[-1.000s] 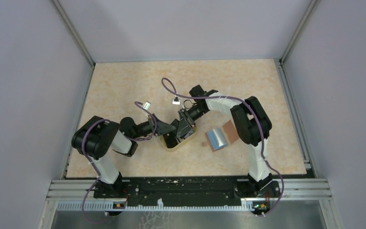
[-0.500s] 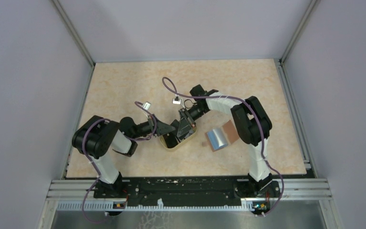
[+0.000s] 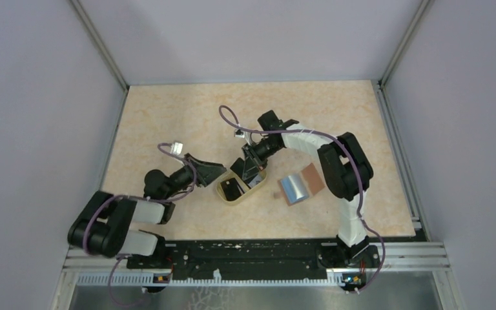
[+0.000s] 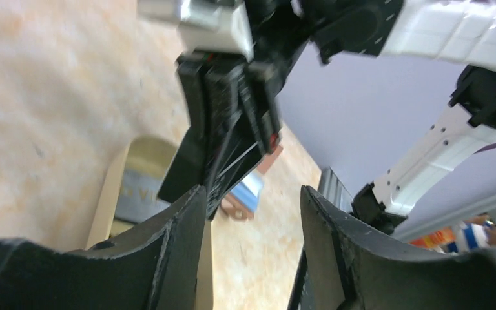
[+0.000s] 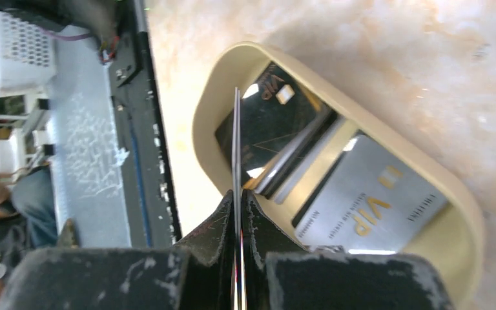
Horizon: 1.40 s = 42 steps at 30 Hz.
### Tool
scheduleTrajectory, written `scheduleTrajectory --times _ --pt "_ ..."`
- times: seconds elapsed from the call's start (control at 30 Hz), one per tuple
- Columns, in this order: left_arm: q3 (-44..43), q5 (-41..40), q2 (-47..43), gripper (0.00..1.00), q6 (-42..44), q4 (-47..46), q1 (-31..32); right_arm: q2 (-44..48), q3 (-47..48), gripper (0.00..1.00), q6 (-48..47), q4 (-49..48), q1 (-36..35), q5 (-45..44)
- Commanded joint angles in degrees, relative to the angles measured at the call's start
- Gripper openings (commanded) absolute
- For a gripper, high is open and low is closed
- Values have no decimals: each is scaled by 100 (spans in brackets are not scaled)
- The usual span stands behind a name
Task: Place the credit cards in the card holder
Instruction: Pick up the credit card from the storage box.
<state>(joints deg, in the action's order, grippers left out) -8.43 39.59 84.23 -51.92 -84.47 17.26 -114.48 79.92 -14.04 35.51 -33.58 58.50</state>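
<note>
Left gripper (image 3: 210,172) has withdrawn from the oval tan-rimmed dish (image 3: 231,201), fingers now apart, empty; right gripper (image 5: 237,201) clamps a thin dark credit card (image 5: 236,129), edge-on in its wrist view alone; the open reddish-brown, blue-lined card holder (image 3: 300,184) lies just right of the dish.

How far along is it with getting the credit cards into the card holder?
Done: nothing; the card holder lies open beside the dish, no card visible inside. In hand: the right gripper pinches one card above the dish. Left: that card, plus a black card and a silver card in the dish. The left gripper hangs open.
</note>
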Motion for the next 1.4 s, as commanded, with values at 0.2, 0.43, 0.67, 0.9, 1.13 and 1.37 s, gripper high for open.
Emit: scheduleTrajectory --times 0.2,0.43,0.67,0.9,1.13,1.37 --pt "6 -1491 -2763 80 1376 3622 -27 242 103 4 390 -476 -228 -1464" --pt "277 -1128 -2306 80 1030 3124 -21 26 252 7 209 -213 -429 -1534" --pt "469 -1093 -2086 79 829 2788 -21 -112 322 10 122 -44 -452 -1517" --pt "566 -1120 -2039 78 753 2671 -21 -178 331 11 201 -64 -456 -1438" --pt "575 -1096 -2003 78 732 2632 -21 -205 338 17 389 -76 -308 -960" --pt "591 -1015 -1807 77 663 2435 -23 -369 323 17 606 -157 -214 -567"
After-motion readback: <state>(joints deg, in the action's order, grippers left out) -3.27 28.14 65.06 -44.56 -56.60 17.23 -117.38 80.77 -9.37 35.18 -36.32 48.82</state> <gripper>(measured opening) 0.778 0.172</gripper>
